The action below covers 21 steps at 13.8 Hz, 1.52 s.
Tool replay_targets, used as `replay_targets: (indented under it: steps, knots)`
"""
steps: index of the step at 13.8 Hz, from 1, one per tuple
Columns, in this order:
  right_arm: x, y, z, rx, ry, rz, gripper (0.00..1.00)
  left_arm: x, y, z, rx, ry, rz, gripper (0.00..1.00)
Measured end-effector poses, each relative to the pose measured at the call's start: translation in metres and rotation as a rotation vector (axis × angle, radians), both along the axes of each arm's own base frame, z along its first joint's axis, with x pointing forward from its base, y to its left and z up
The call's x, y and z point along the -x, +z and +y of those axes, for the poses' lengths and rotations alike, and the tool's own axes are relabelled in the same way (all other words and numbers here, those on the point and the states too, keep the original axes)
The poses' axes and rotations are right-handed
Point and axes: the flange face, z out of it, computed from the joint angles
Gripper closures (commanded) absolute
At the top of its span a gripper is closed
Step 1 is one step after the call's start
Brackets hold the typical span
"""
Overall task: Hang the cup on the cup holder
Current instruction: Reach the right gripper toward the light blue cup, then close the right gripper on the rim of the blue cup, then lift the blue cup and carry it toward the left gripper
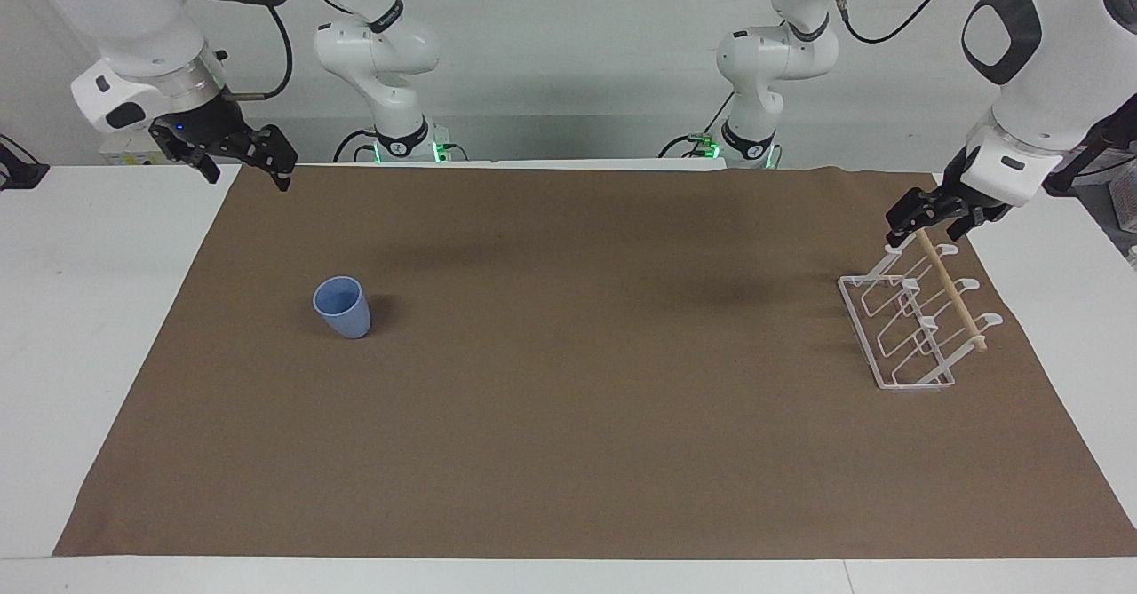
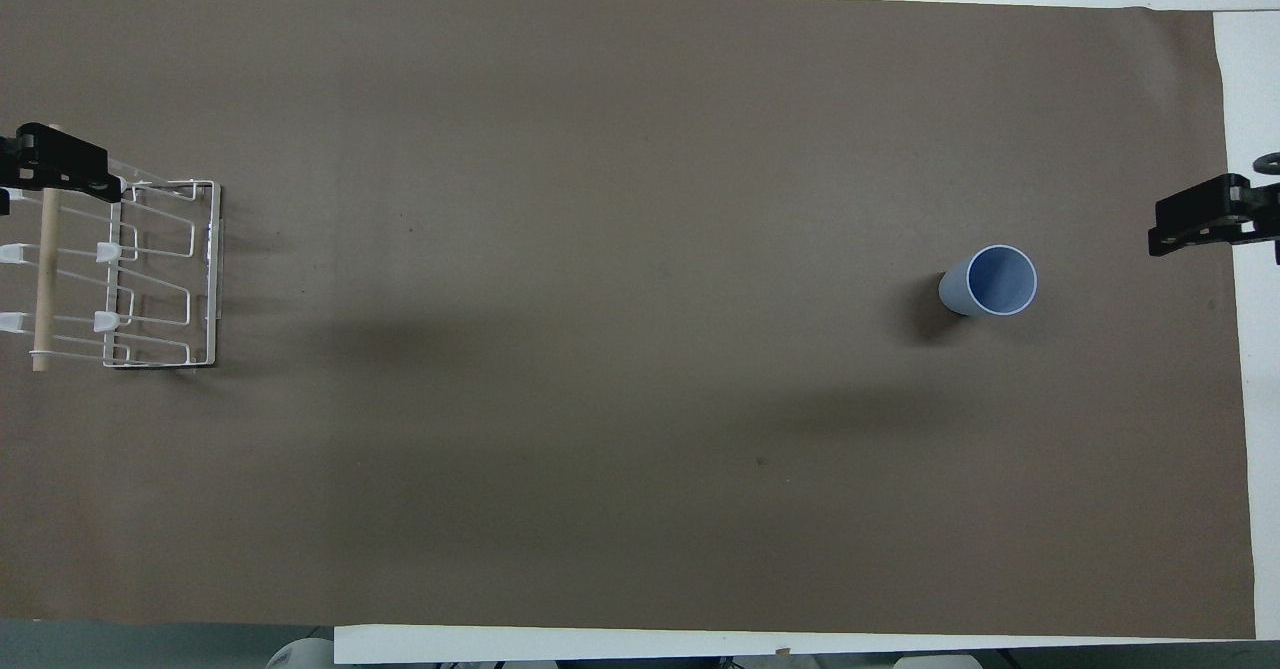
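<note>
Cup (image 1: 342, 306) stands upright on brown mat (image 1: 568, 452), long axis vertical, mouth up, wider rim on top w/ body tapering to base; nothing visible inside. Smooth light blue plastic, no handle. It sits toward right arm's end of table, well apart from rack (image 1: 915, 323). Rack: white wire, rectangular base, slanted looped prongs, thin pale wooden rod (image 1: 952, 290) across top; it sits at left arm's end, prongs bare. Left gripper (image 1: 924, 221) is at the rod's robot-side end; its fingers are wide apart and do not grip the rod. Right gripper (image 1: 244, 157) hangs over mat's edge near the robots, fingers apart, holding nothing.
</note>
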Motion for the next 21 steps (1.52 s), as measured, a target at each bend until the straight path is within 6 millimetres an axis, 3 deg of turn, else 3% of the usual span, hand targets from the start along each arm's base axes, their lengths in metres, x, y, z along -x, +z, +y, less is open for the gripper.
replay_targets:
  steps: [3,5,9,11,13,19,21]
  knots:
    - [0.005,-0.09,-0.01,-0.009,0.09,-0.008,0.0,0.0,0.0,0.0,0.0,0.0,0.0,0.0]
    - [0.006,-0.142,-0.026,-0.059,0.114,0.008,0.06,0.0,0.0,0.0,0.0,0.0,0.0,0.0]
    - [-0.01,-0.201,-0.031,-0.128,0.085,0.011,0.1,0.0,0.0,0.0,0.0,0.0,0.0,0.0]
    - [-0.01,-0.219,-0.027,-0.132,0.095,0.036,0.18,0.0,0.0,0.0,0.0,0.0,0.0,0.0]
    - [-0.009,-0.224,-0.025,-0.13,0.103,0.033,0.35,0.0,0.0,0.0,0.0,0.0,0.0,0.0]
    - [-0.008,-0.235,-0.014,-0.128,0.149,0.022,0.98,0.0,0.0,0.0,0.0,0.0,0.0,0.0]
    - [-0.008,-0.235,-0.014,-0.128,0.162,0.021,1.0,0.0,0.0,0.0,0.0,0.0,0.0,0.0]
